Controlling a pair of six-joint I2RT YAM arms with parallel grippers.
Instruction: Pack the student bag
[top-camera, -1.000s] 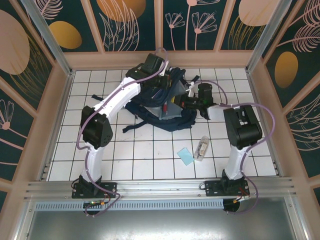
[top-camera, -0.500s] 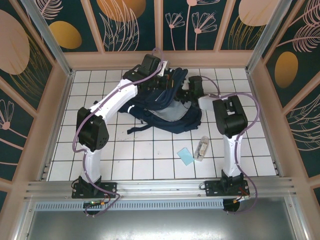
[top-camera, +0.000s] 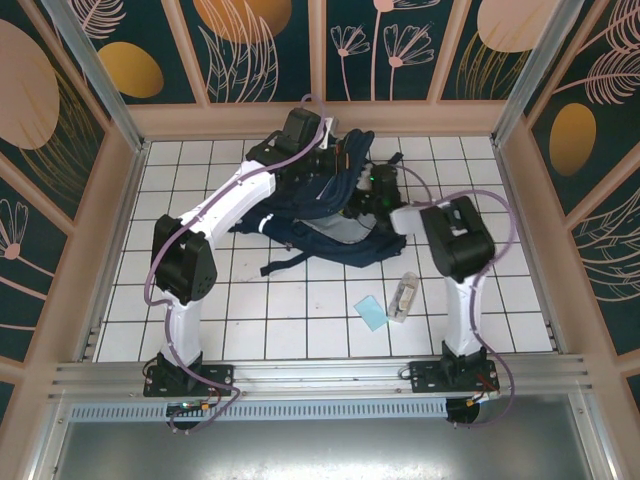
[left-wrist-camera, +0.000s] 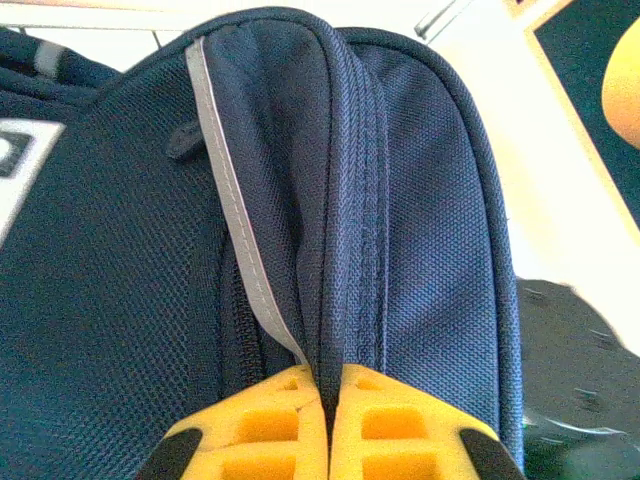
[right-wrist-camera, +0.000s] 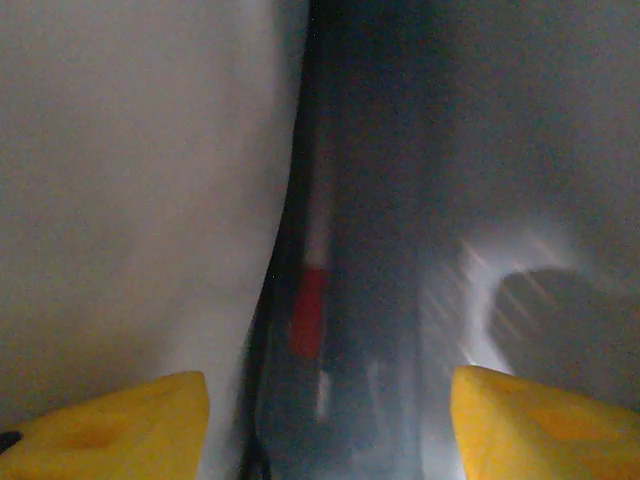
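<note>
While the left pincer (left-wrist-camera: 328, 425) is pressed together on a fold of the student bag (left-wrist-camera: 420, 200), right at the zipper seam beside the grey reflective stripe, the right pincer (right-wrist-camera: 325, 420) stands spread. Its yellow fingers are wide apart over dim, blurred fabric with a red streak between them. It looks to be at or inside the bag's mouth, though the blur leaves that unsure.

The bag lies slumped at the far middle of the bench (top-camera: 200, 300), near the back wall (top-camera: 320, 122), with straps trailing toward the arms. The step in hand seems to be holding the mouth open. To do it well, the left grip should lift the seam up and away so the opening gapes, without tugging so hard that the fabric slips out. The right arm needs a straight path that avoids the zipper edge.

Room is tight behind the bag. The nearer tiles offer space, apart from a light-blue card (top-camera: 370, 312) and a pale slim object (top-camera: 403, 297) just beside it.
</note>
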